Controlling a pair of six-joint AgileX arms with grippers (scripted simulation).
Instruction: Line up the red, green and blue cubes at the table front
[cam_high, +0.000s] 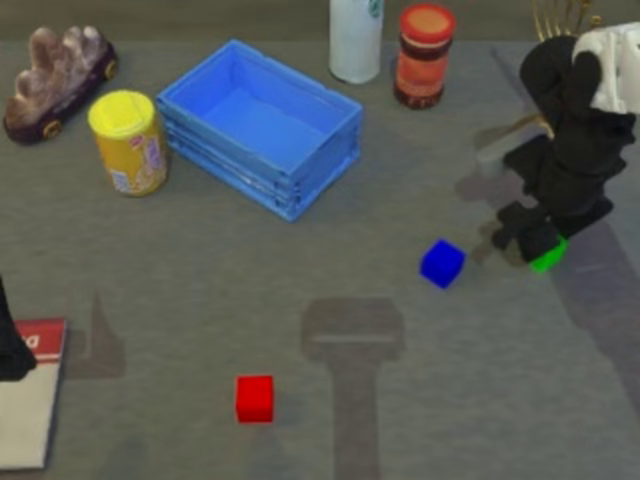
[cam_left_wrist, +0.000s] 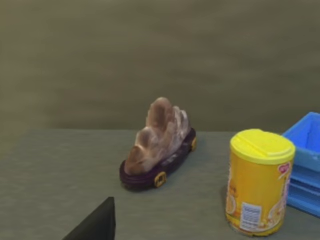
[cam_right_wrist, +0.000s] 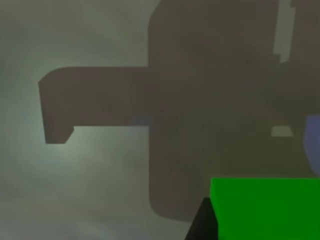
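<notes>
Over the worktop (cam_high: 200, 300), the right end effector (cam_high: 535, 243) is clamped on the green cube (cam_high: 547, 254); blue cube (cam_high: 441, 263) just beside, red cube (cam_high: 254, 398) well off. Best carry high, clearing blue. Left end effector parked, state unclear.

A rendered simulation test scene is shown, not a lived-in room: a grey-green table (cam_high: 200, 300) is scattered with unrelated props, among them a blue crate (cam_high: 262, 125), a yellow canister (cam_high: 128, 142), and flat-coloured cubes, against a featureless backdrop.
</notes>
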